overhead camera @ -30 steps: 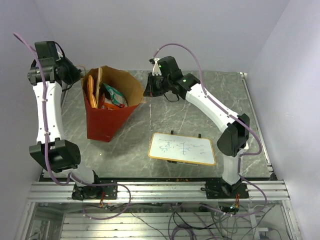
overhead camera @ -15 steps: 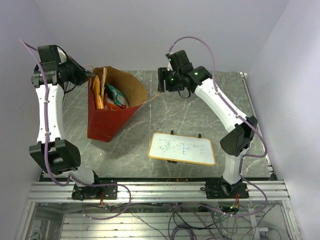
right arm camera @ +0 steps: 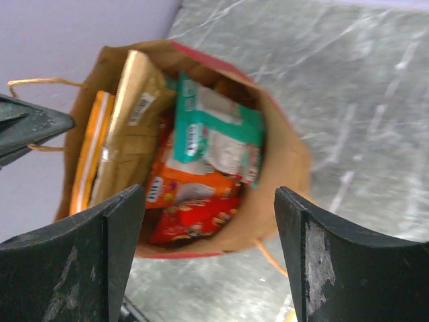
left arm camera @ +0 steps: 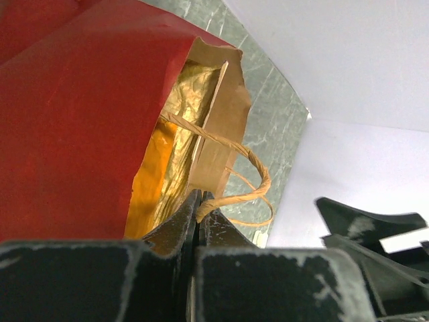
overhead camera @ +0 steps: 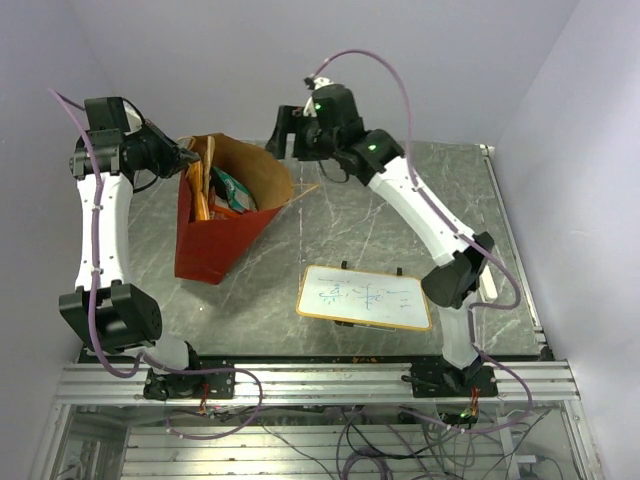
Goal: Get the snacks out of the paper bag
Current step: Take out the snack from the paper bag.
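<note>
Snacks [right arm camera: 201, 174] are sitting inside the paper bag [overhead camera: 215, 245], none out yet. The bag is standing at the left rear of the table [overhead camera: 400, 220], with its mouth opening upward.

- Your left gripper [left arm camera: 199, 201] is pinching the bag's string handle [left arm camera: 251, 171] at the left rim, with the jaws closed tight on it.
- Your right gripper [overhead camera: 283, 130] is hovering above the right side of the mouth, its jaws spread wide and holding nothing.
- In the right wrist view, the packets are lying straight ahead between the open fingers.
- The teal packet [right arm camera: 214, 134] is resting topmost, and the orange-tan chip bag [right arm camera: 134, 114] is standing on edge along the left wall.
- My judgement is that the right arm is the free one and is best placed, and that a descent into the mouth comes next.
</note>
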### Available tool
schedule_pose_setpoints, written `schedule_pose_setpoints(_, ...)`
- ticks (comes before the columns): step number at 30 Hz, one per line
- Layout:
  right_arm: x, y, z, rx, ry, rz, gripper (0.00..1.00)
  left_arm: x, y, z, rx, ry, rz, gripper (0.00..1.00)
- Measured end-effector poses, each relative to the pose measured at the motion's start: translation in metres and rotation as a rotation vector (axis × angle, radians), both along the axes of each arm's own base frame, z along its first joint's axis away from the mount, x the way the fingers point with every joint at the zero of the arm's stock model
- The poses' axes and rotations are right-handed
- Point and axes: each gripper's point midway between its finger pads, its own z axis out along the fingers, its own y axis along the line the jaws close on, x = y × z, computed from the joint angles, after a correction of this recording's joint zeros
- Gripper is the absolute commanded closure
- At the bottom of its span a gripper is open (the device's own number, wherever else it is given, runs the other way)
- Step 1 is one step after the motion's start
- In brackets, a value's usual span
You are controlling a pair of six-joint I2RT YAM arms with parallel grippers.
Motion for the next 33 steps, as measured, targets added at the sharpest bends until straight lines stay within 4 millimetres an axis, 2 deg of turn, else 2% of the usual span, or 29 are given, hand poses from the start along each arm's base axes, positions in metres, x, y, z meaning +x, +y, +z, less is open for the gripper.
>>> schedule_pose_setpoints(6, -0.004, 0.07, -0.035, 0.135, 0.081, 0.091, 0.26, -0.004, -0.003, 0.006, -0.002, -0.013, -0.004, 0.93)
schedule_pose_setpoints(10, -0.008, 0.097, -0.053, 0.205, 0.142, 0.12, 0.28, -0.007, -0.004, 0.01, -0.001, -0.022, -0.005, 0.93)
schedule_pose_setpoints(13, -0.012, 0.106, -0.06, 0.249, 0.188, 0.13, 0.32, -0.007, -0.004, 0.011, 0.0, -0.023, -0.005, 0.93)
schedule_pose_setpoints(22, -0.021, 0.126, -0.063, 0.309, 0.232, 0.145, 0.37, -0.008, -0.005, 0.006, -0.008, -0.01, -0.003, 0.93)
schedule_pose_setpoints(30, -0.029, 0.144, -0.09, 0.28, 0.271, 0.162, 0.37, -0.012, -0.006, 0.007, -0.018, -0.01, -0.002, 0.93)
schedule_pose_setpoints(33, -0.031, 0.146, -0.091, 0.278, 0.273, 0.165, 0.39, -0.014, -0.008, 0.011, -0.021, -0.019, -0.004, 0.93)
